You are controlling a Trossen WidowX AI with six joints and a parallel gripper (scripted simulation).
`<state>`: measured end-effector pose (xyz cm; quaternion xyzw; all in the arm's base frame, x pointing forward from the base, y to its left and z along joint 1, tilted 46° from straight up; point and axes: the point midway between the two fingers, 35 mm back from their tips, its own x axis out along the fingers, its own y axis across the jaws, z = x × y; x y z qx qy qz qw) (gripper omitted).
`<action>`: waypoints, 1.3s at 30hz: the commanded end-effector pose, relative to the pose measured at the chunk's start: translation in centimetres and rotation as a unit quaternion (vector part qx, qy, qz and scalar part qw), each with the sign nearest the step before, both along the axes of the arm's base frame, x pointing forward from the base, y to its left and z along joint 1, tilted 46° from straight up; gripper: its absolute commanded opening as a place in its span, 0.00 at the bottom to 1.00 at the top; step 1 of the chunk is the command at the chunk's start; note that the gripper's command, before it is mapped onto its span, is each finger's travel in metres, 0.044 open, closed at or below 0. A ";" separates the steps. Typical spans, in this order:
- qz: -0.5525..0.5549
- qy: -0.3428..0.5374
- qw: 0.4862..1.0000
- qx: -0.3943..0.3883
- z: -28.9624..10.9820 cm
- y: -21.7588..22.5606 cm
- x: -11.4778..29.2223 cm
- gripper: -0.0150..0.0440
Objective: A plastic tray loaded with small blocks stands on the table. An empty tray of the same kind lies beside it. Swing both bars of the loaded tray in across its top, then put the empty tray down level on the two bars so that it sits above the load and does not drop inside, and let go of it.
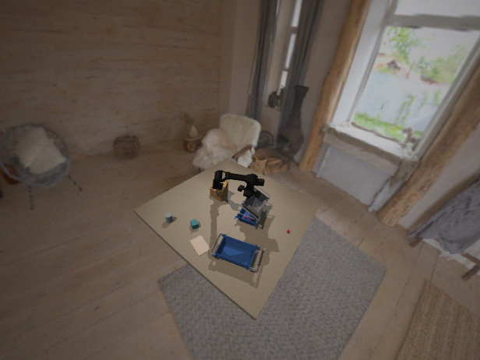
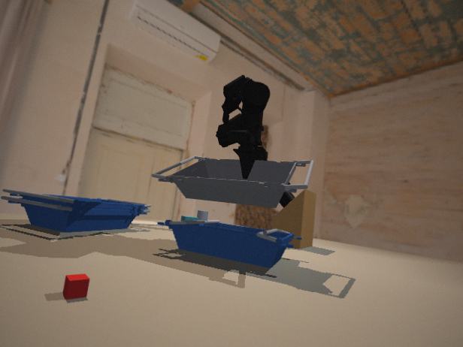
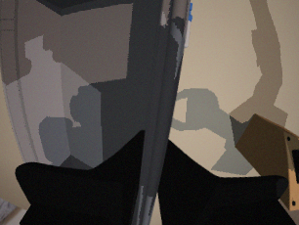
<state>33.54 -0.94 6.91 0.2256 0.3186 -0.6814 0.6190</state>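
Held tray [image 2: 229, 189] above loaded tray [image 2: 229, 242]; third tray [image 2: 80, 215] left

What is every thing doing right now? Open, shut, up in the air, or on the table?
claw: shut on the grey tray's wall.
grey tray: in the air above the near blue tray, tilted, bars swung out.
near blue tray: on the table, bars swung in across its top.
far blue tray: on the table, apart.
red block: on the table, alone.
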 end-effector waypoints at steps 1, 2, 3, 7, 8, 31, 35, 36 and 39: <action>0.006 -0.006 1.000 -0.003 0.3 0.4 0.0 0.25; 0.006 -0.006 1.000 -0.003 0.3 0.4 0.0 0.25; 0.006 -0.006 1.000 -0.003 0.3 0.4 0.0 0.25; 0.006 -0.006 1.000 -0.003 0.3 0.4 0.0 0.25; 0.006 -0.006 1.000 -0.003 0.3 0.4 0.0 0.25; 0.006 -0.006 1.000 -0.002 -1.3 -1.2 -0.2 0.25; 0.006 -0.006 1.000 -0.002 -1.8 -1.7 -0.2 0.25; 0.006 -0.006 1.000 -0.002 -1.9 -1.9 -0.3 0.25; 0.006 -0.006 1.000 -0.002 -2.3 -2.2 -0.3 0.25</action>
